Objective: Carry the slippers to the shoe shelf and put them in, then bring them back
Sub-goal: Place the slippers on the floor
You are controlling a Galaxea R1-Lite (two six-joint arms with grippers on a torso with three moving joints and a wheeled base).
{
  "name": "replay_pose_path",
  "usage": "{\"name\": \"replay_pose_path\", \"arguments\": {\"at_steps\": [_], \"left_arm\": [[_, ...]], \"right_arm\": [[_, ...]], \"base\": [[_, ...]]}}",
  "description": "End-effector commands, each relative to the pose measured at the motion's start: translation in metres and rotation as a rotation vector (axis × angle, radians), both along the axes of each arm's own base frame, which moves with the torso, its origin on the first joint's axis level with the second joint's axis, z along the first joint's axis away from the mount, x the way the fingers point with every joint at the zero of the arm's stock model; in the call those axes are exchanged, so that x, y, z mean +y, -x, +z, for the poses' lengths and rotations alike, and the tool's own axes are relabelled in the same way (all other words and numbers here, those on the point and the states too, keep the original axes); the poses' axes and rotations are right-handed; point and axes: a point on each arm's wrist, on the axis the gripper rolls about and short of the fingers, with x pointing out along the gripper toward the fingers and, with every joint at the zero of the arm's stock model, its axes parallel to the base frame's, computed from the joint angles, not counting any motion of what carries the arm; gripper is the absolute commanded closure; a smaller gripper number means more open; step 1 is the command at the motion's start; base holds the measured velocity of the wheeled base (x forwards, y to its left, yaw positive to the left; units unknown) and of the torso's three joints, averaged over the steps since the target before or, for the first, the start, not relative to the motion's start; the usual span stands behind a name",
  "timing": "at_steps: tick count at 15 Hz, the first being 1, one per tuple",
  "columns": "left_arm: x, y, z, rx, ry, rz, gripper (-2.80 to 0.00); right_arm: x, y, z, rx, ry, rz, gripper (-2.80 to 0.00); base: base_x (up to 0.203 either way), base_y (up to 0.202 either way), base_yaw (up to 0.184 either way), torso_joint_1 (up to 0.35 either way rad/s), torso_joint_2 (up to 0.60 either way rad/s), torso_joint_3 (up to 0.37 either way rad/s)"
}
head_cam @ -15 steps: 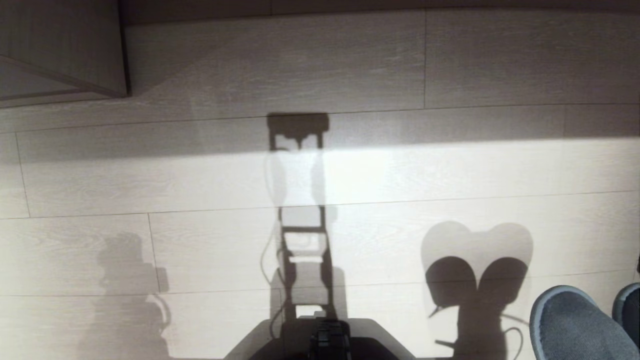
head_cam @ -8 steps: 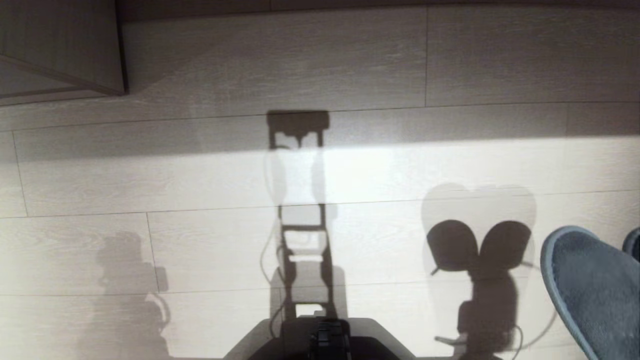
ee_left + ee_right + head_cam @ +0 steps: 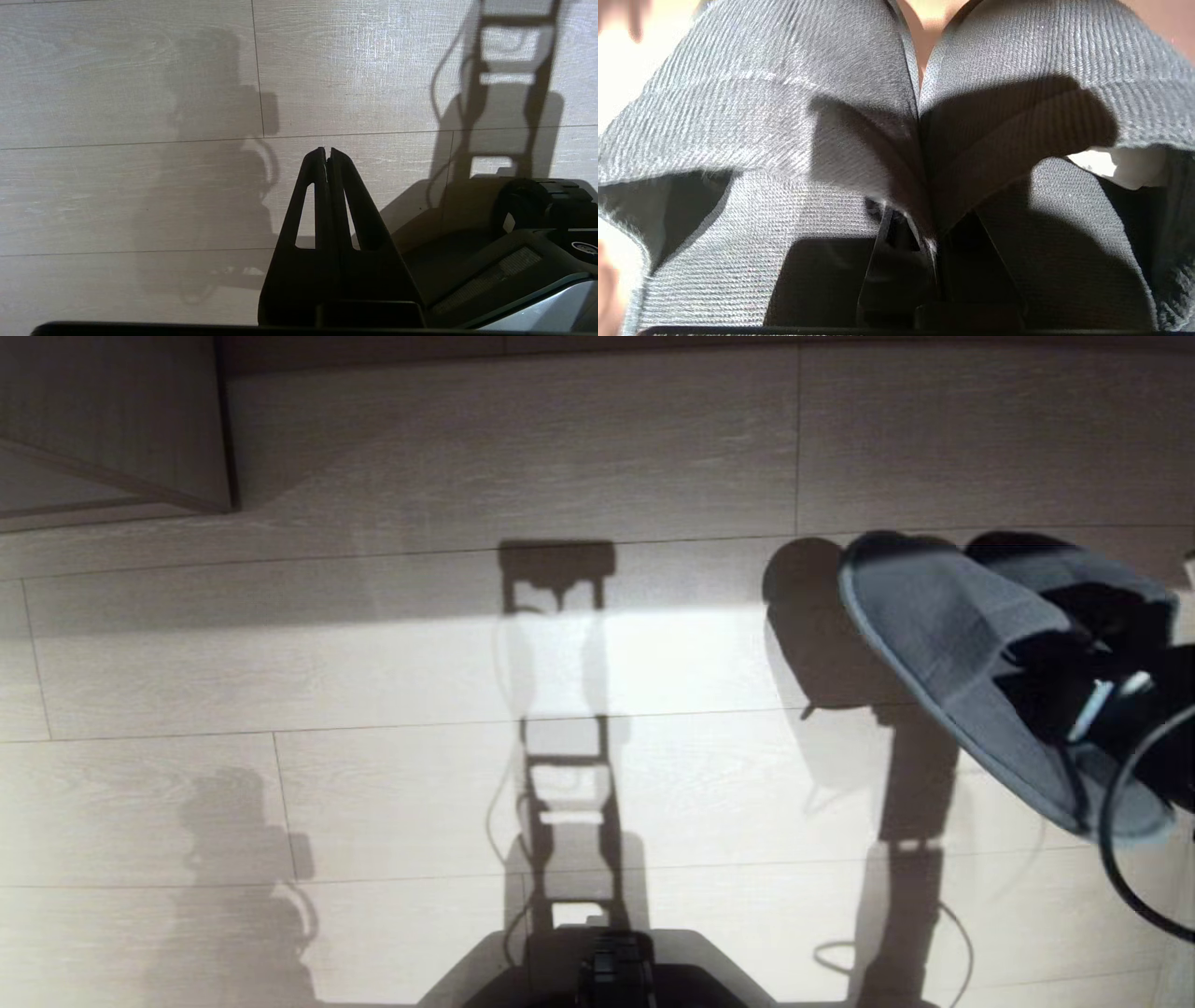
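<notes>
- Pale wood-plank floor [image 3: 392, 663] fills the head view, crossed by a bright band of light and the robot's tall shadow [image 3: 560, 728] at centre.
- A wooden cabinet corner [image 3: 112, 420] sits in the upper left of the frame.
- The slippers [image 3: 943, 644], a dark grey pair, hang in the air at the right edge of the frame, well above the floor, soles tilted.
- The right tool [image 3: 927, 233] is clenched on the slippers' inner edges, pinching both together.
- The left tool [image 3: 326, 156] is clenched empty, pointing down at the floor beside the robot's dark base [image 3: 597, 971].
</notes>
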Motion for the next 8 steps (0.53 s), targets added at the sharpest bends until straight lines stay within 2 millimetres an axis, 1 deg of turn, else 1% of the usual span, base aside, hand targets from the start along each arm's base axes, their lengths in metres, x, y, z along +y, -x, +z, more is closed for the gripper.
{"name": "replay_pose_path", "arguments": {"at_steps": [1, 3, 5, 6, 7, 8], "left_arm": [[0.0, 0.0, 0.0, 0.0, 0.0, 0.0, 0.0], [0.0, 0.0, 0.0, 0.001, 0.0, 0.0, 0.0], [0.0, 0.0, 0.0, 0.0, 0.0, 0.0, 0.0], [0.0, 0.0, 0.0, 0.001, 0.0, 0.0, 0.0], [0.0, 0.0, 0.0, 0.0, 0.0, 0.0, 0.0], [0.0, 0.0, 0.0, 0.0, 0.0, 0.0, 0.0]], "right_arm": [[0.007, -0.07, -0.022, 0.008, 0.003, 0.023, 0.0], [0.016, -0.109, -0.02, -0.115, 0.001, 0.046, 0.0], [0.02, -0.142, -0.034, -0.186, -0.005, 0.031, 0.0], [0.022, -0.156, -0.04, -0.245, -0.011, 0.022, 0.0], [0.023, -0.163, -0.039, -0.317, -0.018, 0.014, 0.0], [0.024, -0.167, -0.042, -0.334, -0.025, 0.012, 0.0]], "base": [[0.0, 0.0, 0.0, 0.0, 0.0, 0.0], [0.0, 0.0, 0.0, 0.0, 0.0, 0.0], [0.0, 0.0, 0.0, 0.0, 0.0, 0.0], [0.0, 0.0, 0.0, 0.0, 0.0, 0.0], [0.0, 0.0, 0.0, 0.0, 0.0, 0.0], [0.0, 0.0, 0.0, 0.0, 0.0, 0.0]]}}
